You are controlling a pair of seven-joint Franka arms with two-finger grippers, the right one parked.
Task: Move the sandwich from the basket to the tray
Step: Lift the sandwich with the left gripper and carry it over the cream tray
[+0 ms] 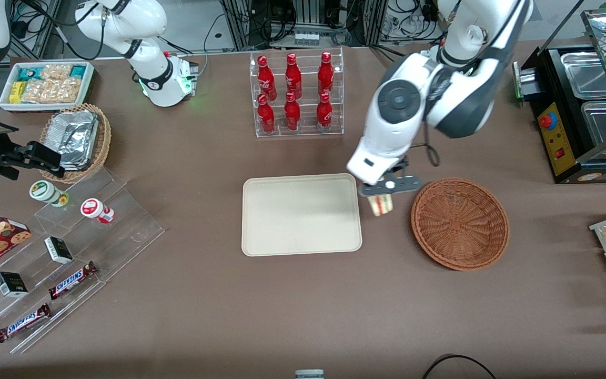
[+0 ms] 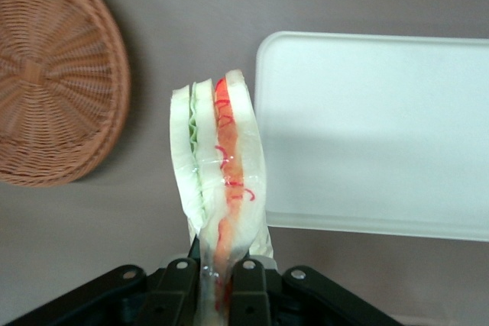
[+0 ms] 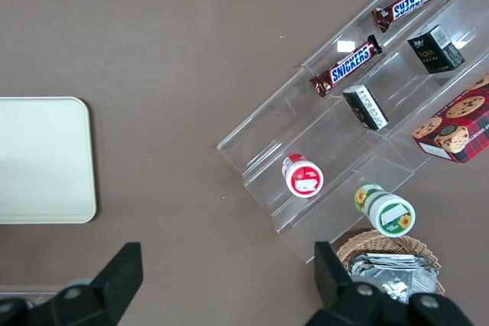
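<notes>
Between the tray (image 1: 301,214) and the basket (image 1: 460,223), above bare surface (image 1: 303,305), the pincer (image 2: 223,280) is clenched on the wrapped sandwich (image 2: 220,166), pinching only one narrow corner. That thin hold could slip or let the wedge swing, dropping it short of the tray's rim.

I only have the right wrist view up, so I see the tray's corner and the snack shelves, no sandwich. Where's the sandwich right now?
Observer: The sandwich is pinched in the hand, shut on it, between the tray and the basket.
Operator: Anything left in the basket?
Observer: No, its weave shows bare.
Operator: Is the sandwich over the tray yet?
Observer: Not yet; it hangs beside the tray's rim, above the tablecloth.
</notes>
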